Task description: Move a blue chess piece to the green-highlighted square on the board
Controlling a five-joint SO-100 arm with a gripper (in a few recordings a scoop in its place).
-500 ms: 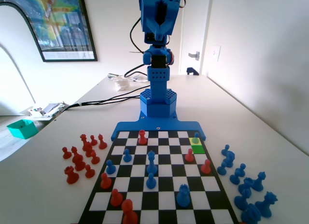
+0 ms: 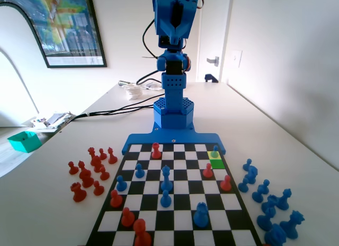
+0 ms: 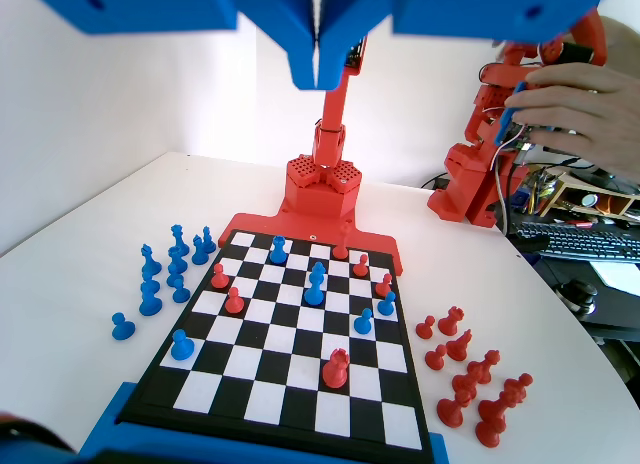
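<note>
Blue chess piece, the small pawn that looks the likely one to move, stands on the pale yellow square near the board's far right corner in the fixed view, close under the blue arm's base. The green-highlighted square touches that yellow square on the side toward the fixed camera, and it is bare; a red pawn stands one square over from it, to the left and nearer that camera.

The gripper hangs high above the bench with the jaws pressed together along a thin seam and nothing between them. In the wrist view the same pawn sits low and to the left of the jaws, near the board's close left corner. By my reckoning the jaws must part, swing left and drop a long way before the short shift of one square can begin.
</note>
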